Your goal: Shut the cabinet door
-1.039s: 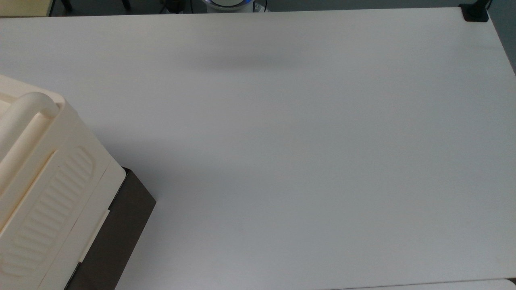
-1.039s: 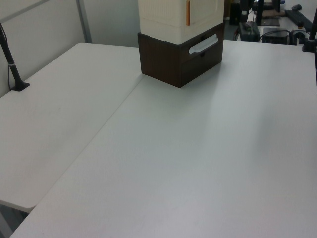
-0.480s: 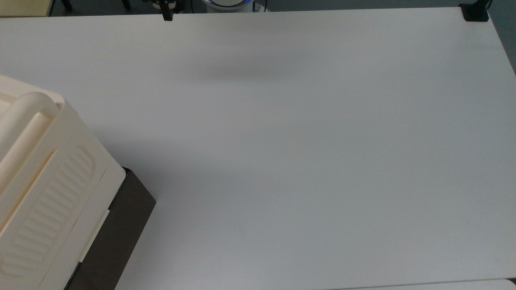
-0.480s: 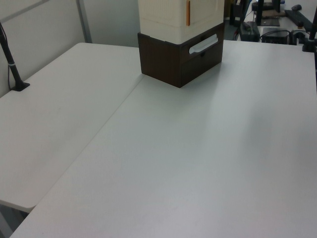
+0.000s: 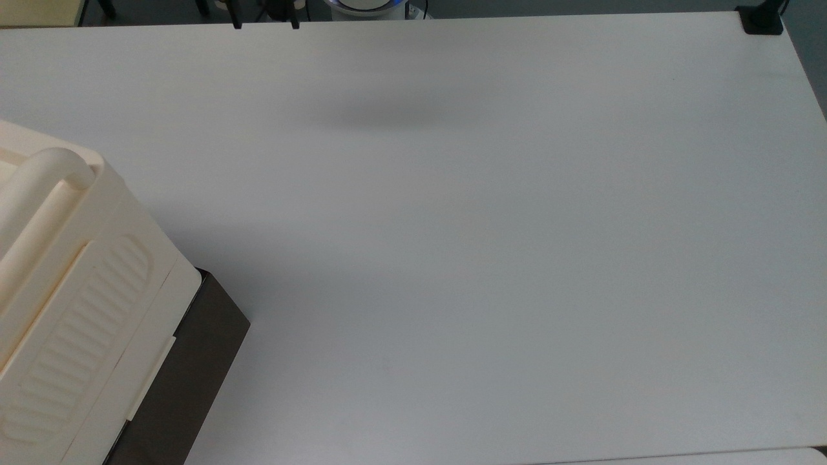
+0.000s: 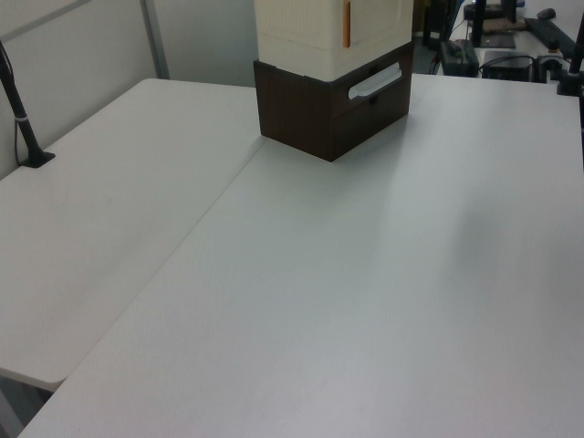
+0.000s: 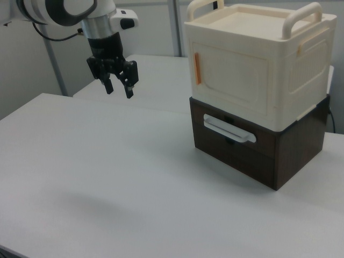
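Note:
The cabinet (image 7: 258, 70) is a cream box with bar handles, standing on a dark brown drawer base (image 7: 252, 150). Its front face carries an orange strip (image 7: 198, 68). In the top view the cabinet (image 5: 71, 278) sits at the lower left, and the cabinet door (image 5: 139, 352) shows as a smooth cream sliver between the ribbed panel and the brown part. I cannot tell how far it stands ajar. The cabinet (image 6: 328, 27) is at the far end in the left view. My gripper (image 7: 119, 90) hangs open and holds nothing, above the table well to the right view's left of the cabinet. Its fingertips (image 5: 237, 24) show at the top view's upper edge.
A black clamp (image 5: 762, 19) grips the table's far right corner in the top view. A black post (image 6: 27, 137) stands on the second table at the left view's left. A seam (image 6: 192, 237) runs between the two tables. The robot base (image 5: 368, 5) sits behind the far edge.
In the top view the gripper's dark fingertips have come into sight at the upper edge and now stand wide apart. The cabinet has not moved.

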### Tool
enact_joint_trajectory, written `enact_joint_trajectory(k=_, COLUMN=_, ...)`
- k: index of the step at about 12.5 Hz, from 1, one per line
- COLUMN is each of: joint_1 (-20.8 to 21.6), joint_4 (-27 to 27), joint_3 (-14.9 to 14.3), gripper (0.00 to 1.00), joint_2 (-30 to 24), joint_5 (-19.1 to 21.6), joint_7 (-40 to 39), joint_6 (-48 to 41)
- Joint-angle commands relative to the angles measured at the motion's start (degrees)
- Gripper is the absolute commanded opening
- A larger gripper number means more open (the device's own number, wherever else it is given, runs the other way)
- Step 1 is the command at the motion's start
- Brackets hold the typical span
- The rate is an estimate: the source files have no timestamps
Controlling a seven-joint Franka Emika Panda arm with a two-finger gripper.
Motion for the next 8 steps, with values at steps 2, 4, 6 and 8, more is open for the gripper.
enact_joint_trajectory(k=2, joint_1=-0.46, joint_4=-0.85, joint_3=0.36, gripper=1.0, joint_2=-0.9, joint_5=-0.85, joint_7=-1.35, joint_6=0.2)
enact_joint_trajectory(k=4, joint_1=-0.55, joint_4=-0.85, joint_3=0.36, gripper=1.0, joint_2=-0.9, joint_5=-0.85, joint_7=-0.92, joint_6=0.29)
enact_joint_trajectory(k=6, joint_1=-0.37, joint_4=-0.85, joint_3=0.36, gripper=1.0, joint_2=-0.9, joint_5=-0.76, joint_7=-0.92, joint_6=0.29)
enact_joint_trajectory(k=8, joint_1=-0.28, joint_4=-0.85, joint_3=0.36, gripper=1.0, joint_2=-0.9, joint_5=-0.76, joint_7=-0.92, joint_6=0.29)
